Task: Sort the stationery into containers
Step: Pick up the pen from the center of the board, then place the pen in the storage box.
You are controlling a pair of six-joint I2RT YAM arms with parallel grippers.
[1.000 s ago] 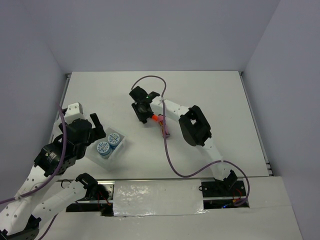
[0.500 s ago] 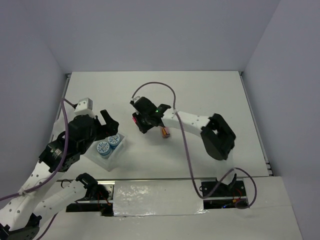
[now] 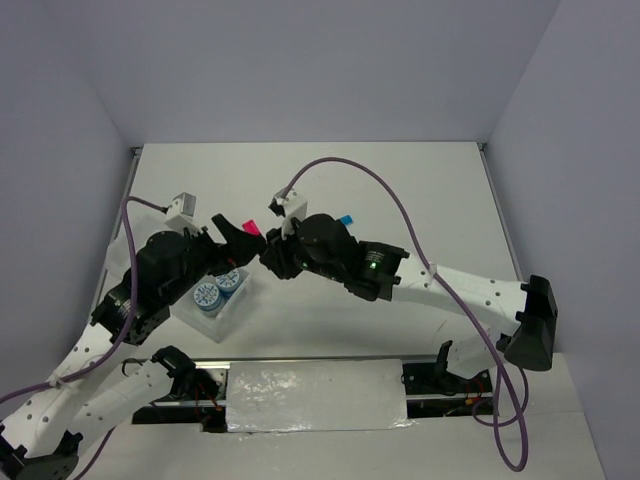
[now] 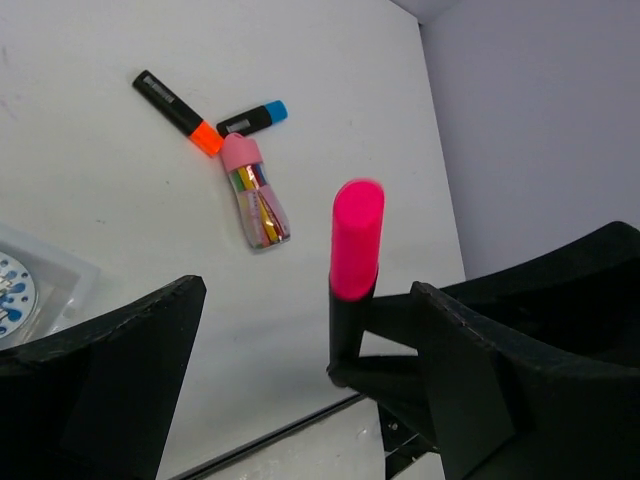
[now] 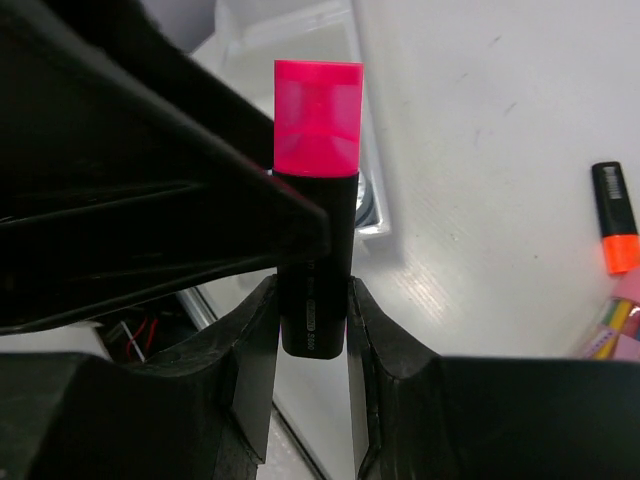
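My right gripper (image 3: 268,254) is shut on a black marker with a pink cap (image 3: 250,228) and holds it upright above the table; the right wrist view shows the body (image 5: 315,250) pinched between both fingers. My left gripper (image 3: 222,252) is open, and in the left wrist view (image 4: 307,290) the pink marker (image 4: 355,250) stands between its fingers, nearer the right one, not touching. An orange-capped marker (image 4: 180,112), a blue-capped marker (image 4: 255,118) and the pink-topped stick (image 4: 255,195) lie together on the table. Two blue rolls (image 3: 217,288) sit in the translucent trays (image 3: 232,304).
The trays' neighbouring compartment (image 5: 300,25) shows past the marker in the right wrist view. The right arm (image 3: 440,285) stretches across the table's middle with its purple cable (image 3: 340,165) arching above. Walls close the table on three sides.
My right gripper took the pink marker from the cluster, lifted it and carried it left. My left gripper rose and moved right until its open fingers came around the marker.
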